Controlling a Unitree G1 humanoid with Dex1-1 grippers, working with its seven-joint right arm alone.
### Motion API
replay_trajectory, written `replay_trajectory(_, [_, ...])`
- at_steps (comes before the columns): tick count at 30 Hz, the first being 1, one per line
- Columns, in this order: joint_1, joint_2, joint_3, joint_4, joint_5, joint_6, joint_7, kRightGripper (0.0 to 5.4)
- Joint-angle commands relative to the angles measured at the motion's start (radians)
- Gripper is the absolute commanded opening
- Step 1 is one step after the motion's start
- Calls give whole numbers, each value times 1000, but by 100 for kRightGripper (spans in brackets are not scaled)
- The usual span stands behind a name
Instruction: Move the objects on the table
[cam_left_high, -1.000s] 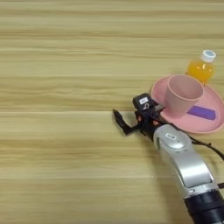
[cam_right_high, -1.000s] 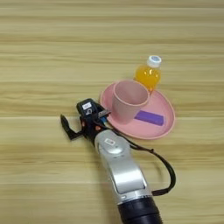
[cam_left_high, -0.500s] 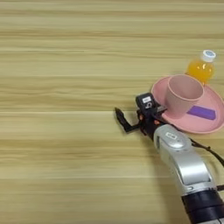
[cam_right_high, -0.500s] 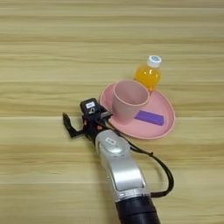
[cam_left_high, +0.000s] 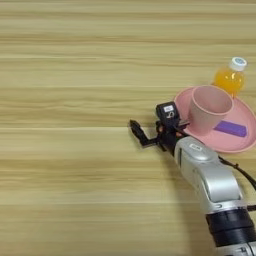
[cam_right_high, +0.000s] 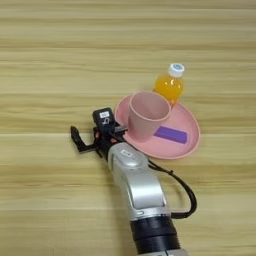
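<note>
The gripper (cam_left_high: 150, 131) has edged nearer the plate (cam_left_high: 220, 142).

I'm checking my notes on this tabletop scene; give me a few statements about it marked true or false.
1. The pink cup stands upright on the pink plate. True.
2. The purple block lies on the bare table. False: it lies on the plate, right of the cup.
3. The juice bottle stands behind the plate. True.
4. The right gripper holds the cup. False: it holds nothing, open just left of the plate.
5. The bottle's cap is off. False: its white cap is on.
</note>
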Motion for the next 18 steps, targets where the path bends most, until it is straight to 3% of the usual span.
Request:
replay_trajectory(1, [-42, 2, -4, -21, 21, 7, 6, 538])
replay_trajectory(18, [-50, 14, 6, -14, 45, -26, 39, 538])
